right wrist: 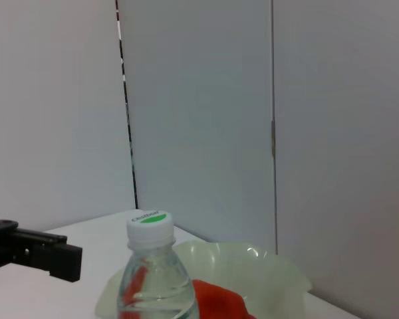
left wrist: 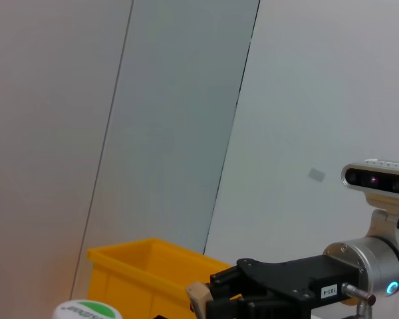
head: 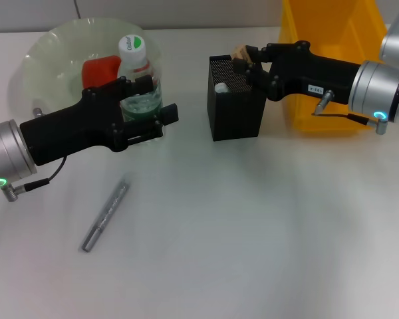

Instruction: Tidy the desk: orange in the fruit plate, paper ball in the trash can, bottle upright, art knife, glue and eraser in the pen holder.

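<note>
Lower left of the head view: grey art knife (head: 106, 213) flat on the desk (head: 253, 232), long axis running from lower left up to the right, clear of both arms. Nearer to the left gripper (head: 151, 105) than to the right, so likely the left arm's to fetch.

Left of centre: left gripper around the bottle (head: 139, 83), fingers on either side of the labelled body; squeezing or merely flanking cannot be told. Bottle upright, white cap with green mark on top, just in front of the fruit plate (head: 36, 60). In the plate, the orange (head: 100, 72), partly hidden behind bottle and gripper.

Centre, upper half: black mesh pen holder (head: 235, 100) upright, something white showing inside it, probably the glue, though too small to be sure. Directly over its open top, the right gripper (head: 241, 61) clamped on the tan eraser (head: 239, 54). Eraser above the rim, not yet inside; judged next move a short drop and release, with the eraser already lined up over the opening.

Upper right: yellow trash can (head: 332, 26) behind the right arm, contents hidden. Paper ball not visible anywhere.
</note>
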